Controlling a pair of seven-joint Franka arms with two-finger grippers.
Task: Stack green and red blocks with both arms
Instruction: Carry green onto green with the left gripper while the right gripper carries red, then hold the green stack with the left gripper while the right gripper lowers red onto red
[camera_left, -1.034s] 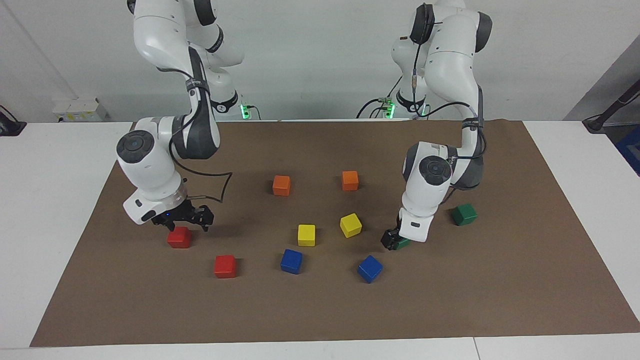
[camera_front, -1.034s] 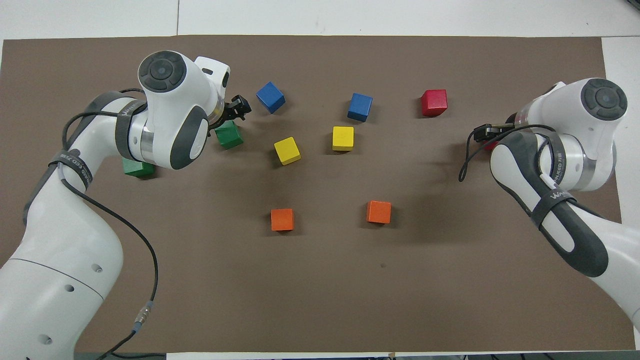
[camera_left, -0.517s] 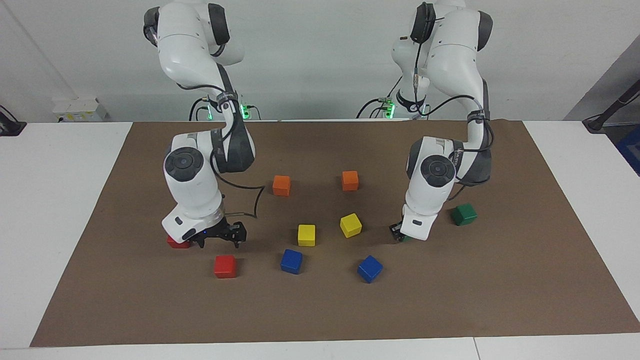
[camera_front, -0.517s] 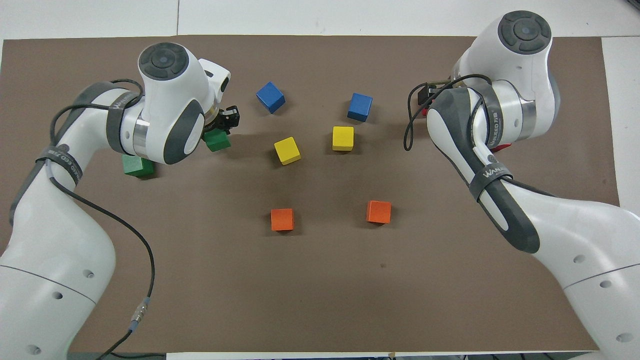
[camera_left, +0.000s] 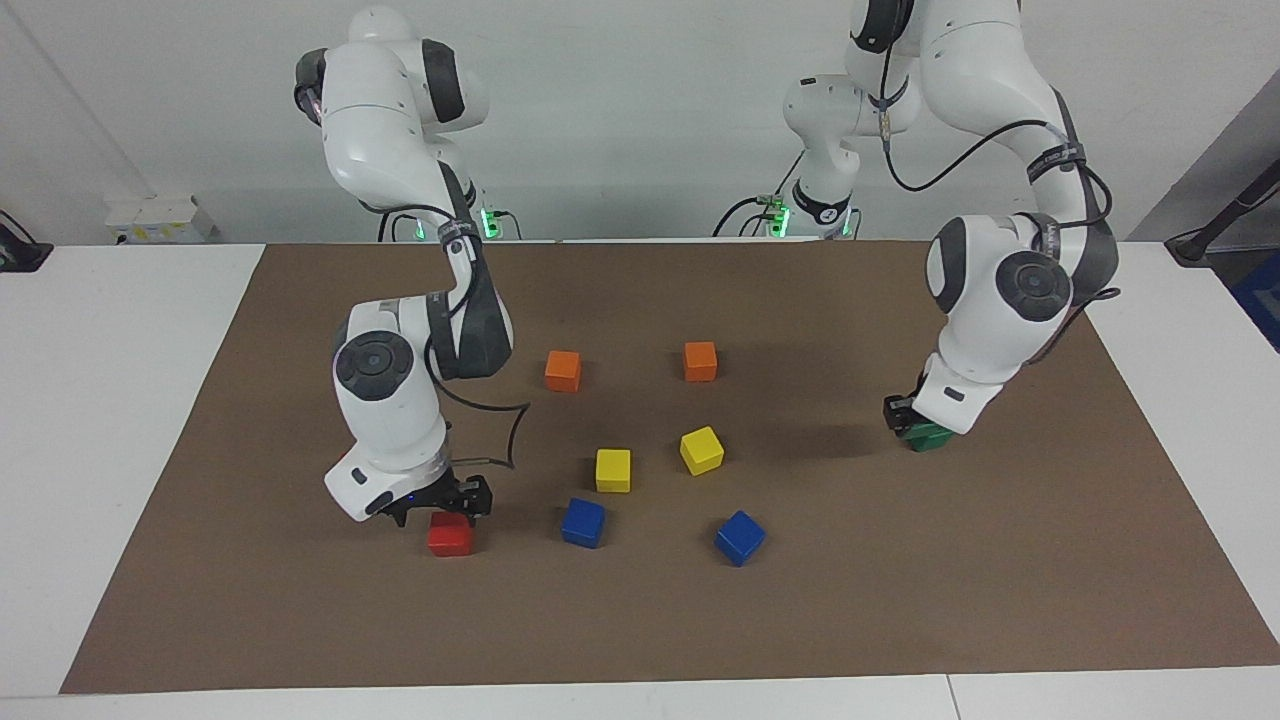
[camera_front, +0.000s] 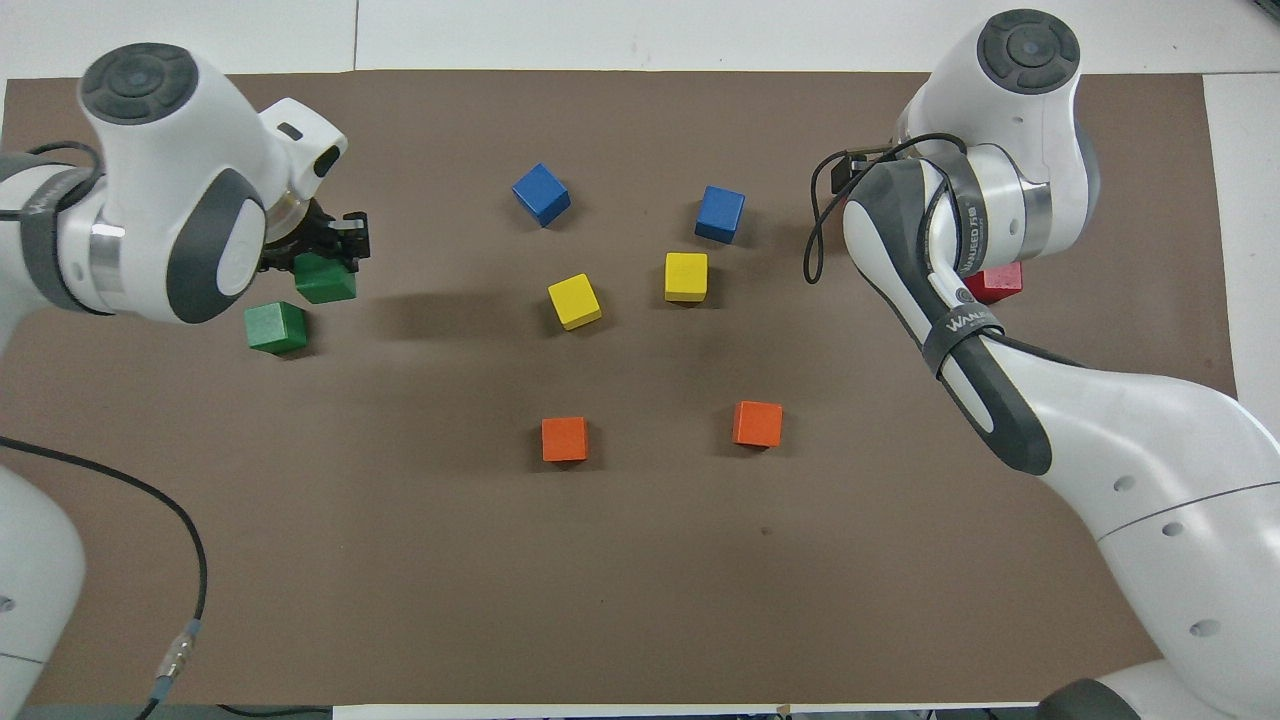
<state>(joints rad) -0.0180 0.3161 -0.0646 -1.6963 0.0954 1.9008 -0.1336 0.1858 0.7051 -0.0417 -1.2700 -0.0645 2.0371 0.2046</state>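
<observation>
Green block (camera_front: 323, 279) clamped in left gripper (camera_front: 330, 262) fingers over second green block (camera_front: 275, 327); right gripper (camera_left: 450, 502) fingers' state unclear above red block (camera_left: 449, 537)

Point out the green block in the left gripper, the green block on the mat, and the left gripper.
held green block (camera_front: 325, 281), overhead view, its top face.
green block on the mat (camera_front: 275, 325), overhead view, its top face.
left gripper (camera_front: 338, 240), overhead view, between its fingertips.
</observation>
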